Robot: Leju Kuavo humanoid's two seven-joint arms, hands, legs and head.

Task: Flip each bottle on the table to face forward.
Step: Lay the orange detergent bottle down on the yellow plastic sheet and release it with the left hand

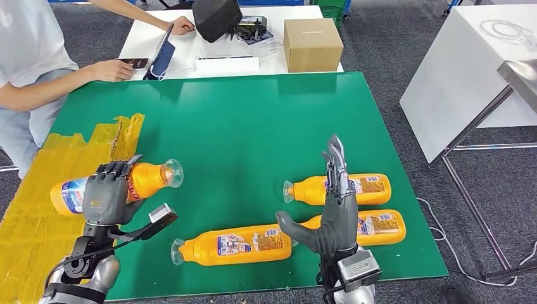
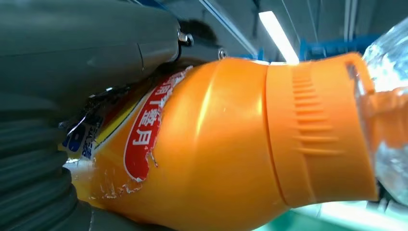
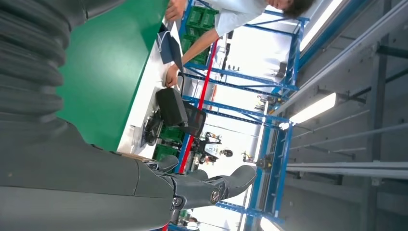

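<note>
Up at the near left of the green table (image 1: 240, 114), one orange bottle (image 1: 142, 180) lies on its side in the grip of the left hand (image 1: 104, 196), whose dark fingers wrap over its middle. Its clear cap (image 1: 172, 172) pokes out past the fingers, toward the right hand, and its base end sticks out the other way over the yellow sheet (image 1: 38, 215). From the left wrist camera the held bottle (image 2: 216, 144) shows a ribbed orange collar and a torn red oval label with white Chinese characters, too skewed to read with certainty; a blue and white patch sits beside it.

Right hand (image 1: 332, 202) stands upright with fingers straight and apart, thumb stuck out sideways, holding nothing. Just behind its fingers lies a second bottle (image 1: 370, 188), cap pointing toward the left hand. A third bottle (image 1: 380, 227) lies close behind the palm, partly hidden. A fourth bottle (image 1: 237, 244) lies between the two hands, nearer the right thumb, cap toward the left hand. Their labels carry small print that cannot be read.

Farther beyond both hands, a white desk carries a cardboard box (image 1: 311, 44) and a black bag (image 1: 216, 18). A person (image 1: 31, 69) sits there, one hand on a phone.
</note>
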